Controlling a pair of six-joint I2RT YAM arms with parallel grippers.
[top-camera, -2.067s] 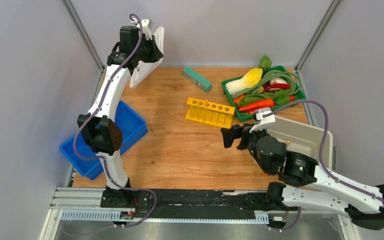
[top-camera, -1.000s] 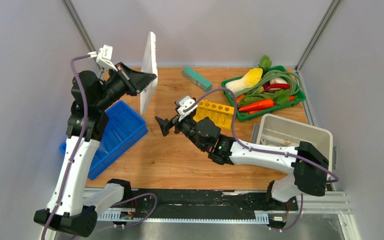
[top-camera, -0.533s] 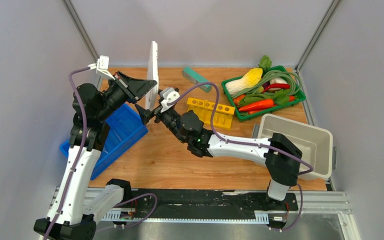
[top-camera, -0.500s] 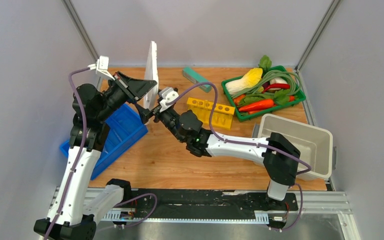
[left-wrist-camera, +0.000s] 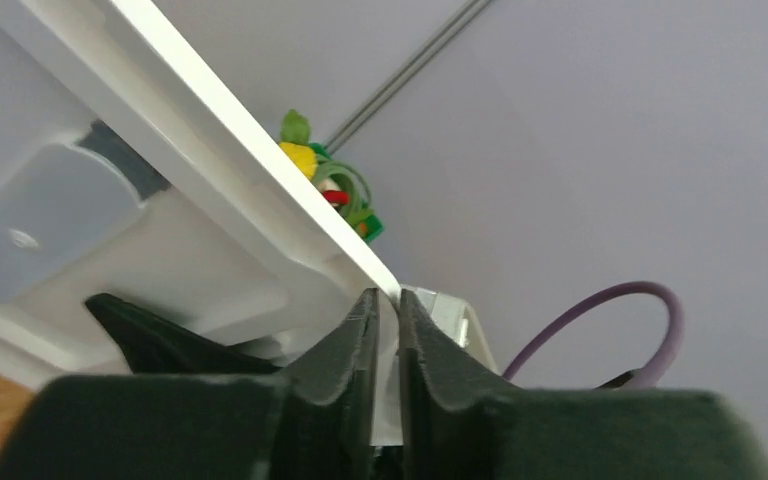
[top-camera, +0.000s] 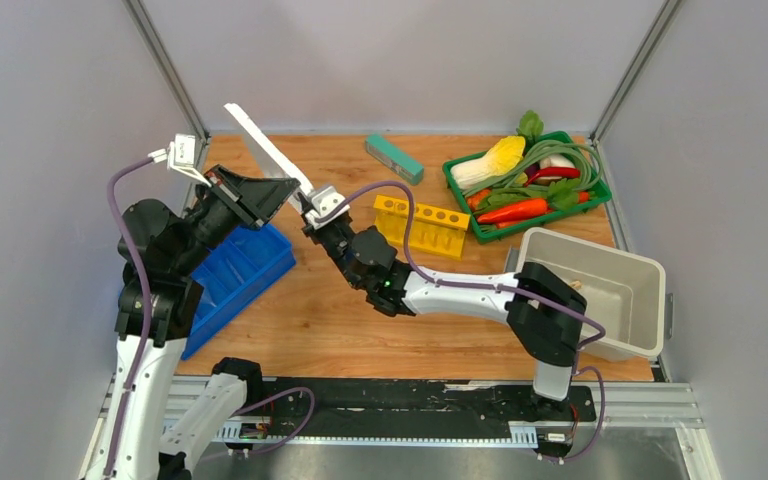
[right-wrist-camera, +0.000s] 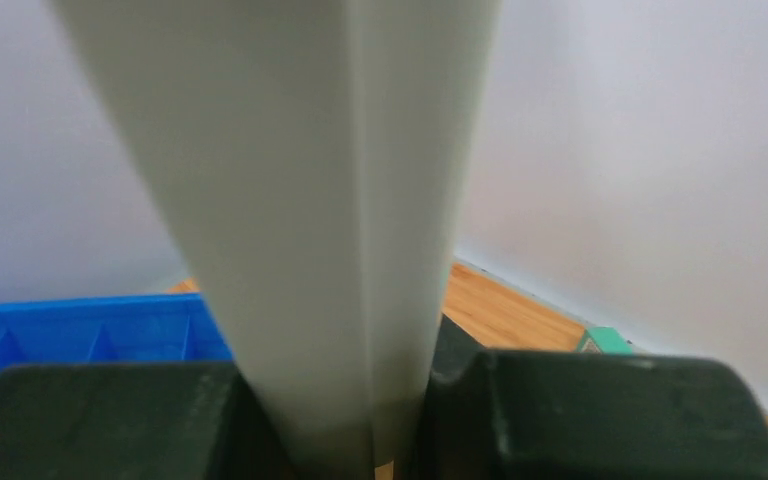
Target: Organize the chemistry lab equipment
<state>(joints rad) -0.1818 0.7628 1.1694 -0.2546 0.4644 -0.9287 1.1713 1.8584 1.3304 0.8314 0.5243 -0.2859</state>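
White lid (top-camera: 258, 140) | likely stiff, light, slick | best held by rim | left claw (left-wrist-camera: 388, 315) opening, right claw (right-wrist-camera: 360, 420) clamped on its edge

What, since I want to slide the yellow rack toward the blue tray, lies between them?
In the top view, the right gripper, clamped on the white lid, hangs between the yellow rack and the blue tray.
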